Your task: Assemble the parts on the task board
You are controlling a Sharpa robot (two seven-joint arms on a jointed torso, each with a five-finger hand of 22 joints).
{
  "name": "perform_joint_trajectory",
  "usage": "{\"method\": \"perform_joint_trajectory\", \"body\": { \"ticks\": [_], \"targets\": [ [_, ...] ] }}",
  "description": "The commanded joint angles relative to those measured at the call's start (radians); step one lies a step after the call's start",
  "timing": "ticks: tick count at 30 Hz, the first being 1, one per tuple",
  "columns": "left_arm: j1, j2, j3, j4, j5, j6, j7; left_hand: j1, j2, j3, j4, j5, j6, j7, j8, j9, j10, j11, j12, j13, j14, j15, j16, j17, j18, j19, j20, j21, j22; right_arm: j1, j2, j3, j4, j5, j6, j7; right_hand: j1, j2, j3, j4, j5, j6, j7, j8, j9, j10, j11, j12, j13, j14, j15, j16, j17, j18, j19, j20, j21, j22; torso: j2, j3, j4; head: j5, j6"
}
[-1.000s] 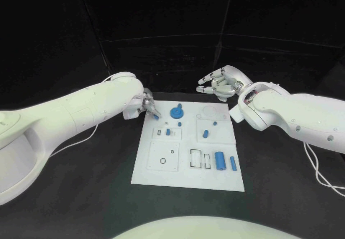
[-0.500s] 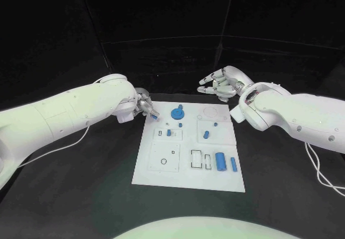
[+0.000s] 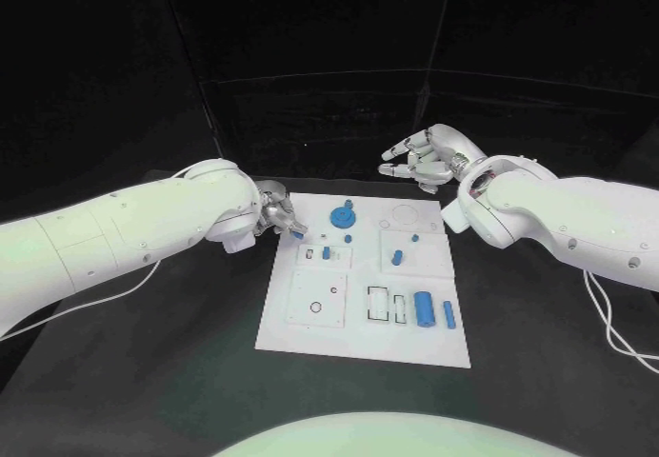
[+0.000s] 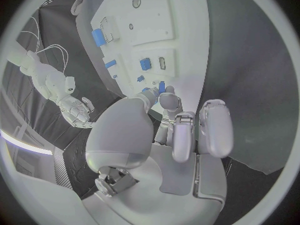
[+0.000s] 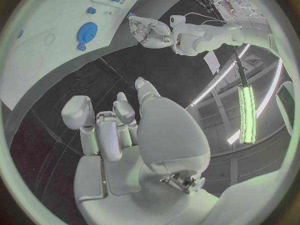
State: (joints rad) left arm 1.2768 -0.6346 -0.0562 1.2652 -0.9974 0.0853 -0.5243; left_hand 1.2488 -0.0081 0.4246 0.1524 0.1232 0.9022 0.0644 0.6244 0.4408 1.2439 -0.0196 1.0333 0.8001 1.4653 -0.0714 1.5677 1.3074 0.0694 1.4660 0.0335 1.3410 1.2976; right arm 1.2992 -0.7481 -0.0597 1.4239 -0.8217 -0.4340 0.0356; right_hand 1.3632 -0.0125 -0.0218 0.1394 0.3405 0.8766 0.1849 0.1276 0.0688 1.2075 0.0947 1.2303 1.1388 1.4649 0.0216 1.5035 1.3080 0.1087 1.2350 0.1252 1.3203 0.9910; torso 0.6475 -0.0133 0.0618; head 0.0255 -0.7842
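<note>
Left robot hand (image 3: 279,213) pinches a small blue part (image 4: 161,87) at the task board's (image 3: 364,333) corner.
I keep the right robot hand (image 3: 426,157) empty, fingers loosely curled, beyond the board's far edge for clearance.

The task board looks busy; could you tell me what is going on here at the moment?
The left hand pinches a small blue part over the far left corner of the task board. The right hand hangs beyond the board's far edge, holding nothing. Other blue parts, such as the round gear, already sit on the board.
</note>
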Motion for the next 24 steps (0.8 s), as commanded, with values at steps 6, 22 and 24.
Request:
{"method": "perform_joint_trajectory", "body": {
  "ticks": [6, 22, 24],
  "targets": [
    [-0.018, -0.002, -0.012, 0.034, -0.056, -0.074, -0.024, -0.007, -0.005, 0.131, -0.115, -0.005, -0.003, -0.008, 0.009, 0.012, 0.010, 0.001, 0.002, -0.002, 0.105, -0.007, 0.003, 0.263, -0.006, 0.012, -0.004, -0.004, 0.001, 0.001, 0.000, 0.000, -0.003, 0.001, 0.010, 0.001, 0.009, 0.006, -0.003, -0.002, 0.004, -0.001, -0.007, 0.006, 0.001, -0.004, -0.003, 0.000, -0.001, 0.070, -0.007, -0.005, 0.108, 0.005, -0.003, -0.001, -0.005, 0.000, -0.001, -0.0002, 0.0019, 0.000, -0.001],
    [-0.026, 0.012, -0.034, 0.046, -0.062, -0.030, -0.045, -0.012, -0.011, 0.147, -0.120, -0.004, -0.005, -0.009, 0.016, 0.015, 0.011, 0.000, 0.001, -0.004, 0.105, -0.009, 0.003, 0.263, -0.005, 0.012, -0.005, -0.005, 0.001, 0.001, 0.002, 0.000, -0.004, 0.001, 0.013, 0.001, 0.011, 0.007, -0.002, -0.003, 0.004, -0.001, -0.007, 0.006, 0.000, -0.004, -0.003, 0.001, 0.000, 0.070, -0.007, -0.005, 0.108, 0.005, -0.003, -0.001, -0.005, 0.000, -0.001, 0.0002, 0.0010, 0.000, -0.009],
    [-0.026, 0.014, -0.036, 0.043, -0.063, -0.023, -0.050, -0.012, -0.011, 0.147, -0.120, -0.004, -0.005, -0.009, 0.016, 0.015, 0.009, 0.000, -0.002, -0.007, 0.105, -0.009, 0.003, 0.263, -0.005, 0.011, -0.005, -0.006, -0.001, 0.001, 0.002, 0.000, -0.004, 0.001, 0.013, 0.001, 0.011, 0.007, -0.002, -0.003, 0.004, -0.001, -0.007, 0.006, 0.000, -0.004, -0.003, 0.001, 0.000, 0.070, -0.007, -0.005, 0.108, 0.005, -0.003, -0.001, -0.005, 0.000, -0.001, 0.0001, 0.0013, 0.001, -0.009]
  ]
}}
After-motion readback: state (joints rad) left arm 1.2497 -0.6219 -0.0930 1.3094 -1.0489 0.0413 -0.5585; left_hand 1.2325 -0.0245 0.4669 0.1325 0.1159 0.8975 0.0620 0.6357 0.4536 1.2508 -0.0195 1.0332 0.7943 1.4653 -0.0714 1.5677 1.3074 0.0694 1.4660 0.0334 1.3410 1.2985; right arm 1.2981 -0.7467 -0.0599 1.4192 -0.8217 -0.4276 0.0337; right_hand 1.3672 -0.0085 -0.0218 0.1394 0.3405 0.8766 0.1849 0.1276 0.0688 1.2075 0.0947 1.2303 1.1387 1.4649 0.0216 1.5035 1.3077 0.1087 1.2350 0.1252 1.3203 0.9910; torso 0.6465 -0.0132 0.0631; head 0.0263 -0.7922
